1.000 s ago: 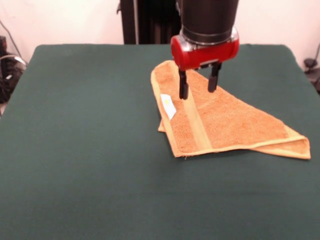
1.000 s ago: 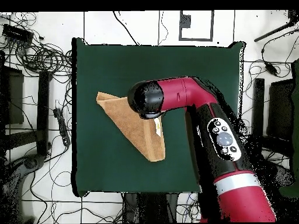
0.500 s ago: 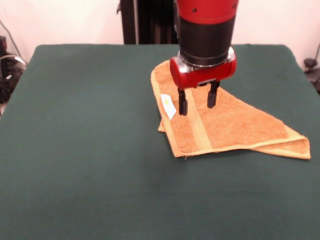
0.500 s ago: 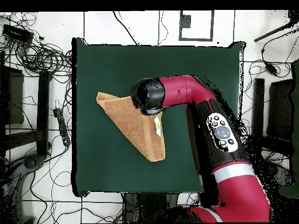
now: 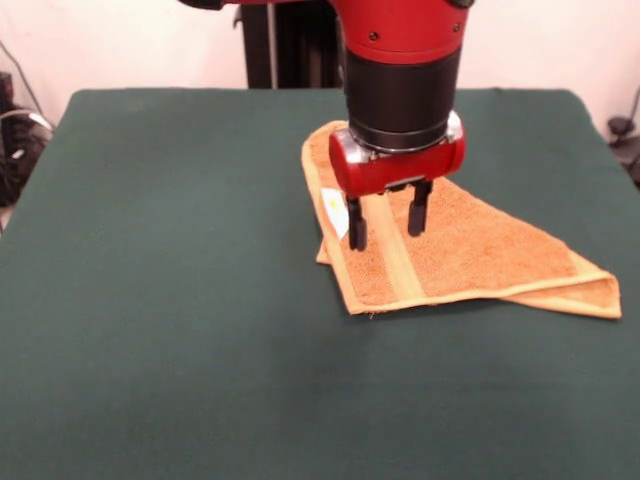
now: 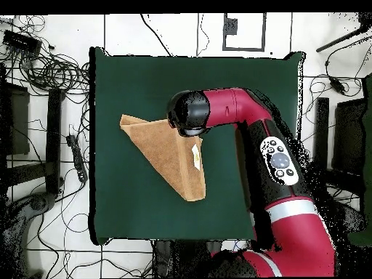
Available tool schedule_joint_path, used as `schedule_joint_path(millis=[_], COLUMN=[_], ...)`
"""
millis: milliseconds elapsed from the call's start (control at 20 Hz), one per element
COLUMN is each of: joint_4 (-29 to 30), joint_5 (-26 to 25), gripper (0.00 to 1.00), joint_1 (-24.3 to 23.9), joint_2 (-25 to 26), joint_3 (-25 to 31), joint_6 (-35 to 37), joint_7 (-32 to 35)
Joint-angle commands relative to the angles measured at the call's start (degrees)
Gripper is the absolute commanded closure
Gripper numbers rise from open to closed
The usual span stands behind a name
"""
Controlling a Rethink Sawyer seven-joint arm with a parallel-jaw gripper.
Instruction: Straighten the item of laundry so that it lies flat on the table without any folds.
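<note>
The item of laundry point(image 5: 470, 250) is a golden-orange towel folded into a rough triangle on the right half of the green table point(image 5: 170, 300). A lighter woven band runs down its left part, and a small white tag point(image 5: 334, 213) lies near its left edge. My gripper point(image 5: 386, 232) hangs open over the band, its two black fingers point(image 5: 356, 228) close above the cloth with nothing between them. In the overhead view the towel point(image 6: 163, 149) spreads left of centre, and the arm's head point(image 6: 190, 112) covers its upper right corner and hides the gripper.
Bare green cloth surrounds the towel, widest at the left and front of the front view. The towel's right tip point(image 5: 610, 295) lies near the table's right edge. Cables and stands point(image 6: 43, 94) crowd the floor around the table point(image 6: 247, 80).
The gripper has come down and toward the table's front, from above the towel's far part to just over the woven band. It stays open. The towel has not moved.
</note>
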Motion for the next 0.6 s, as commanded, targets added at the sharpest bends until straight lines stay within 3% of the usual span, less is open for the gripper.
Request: schedule_joint_path(millis=[50,600], joint_4=[-3.68,-6.21], joint_5=[0.65,0.22], gripper=[0.0,0.0], joint_1=[1.08,1.16], joint_2=[-0.36,1.18], joint_3=[6.0,6.34], joint_6=[3.4,3.88], joint_7=[-10.47,-12.77])
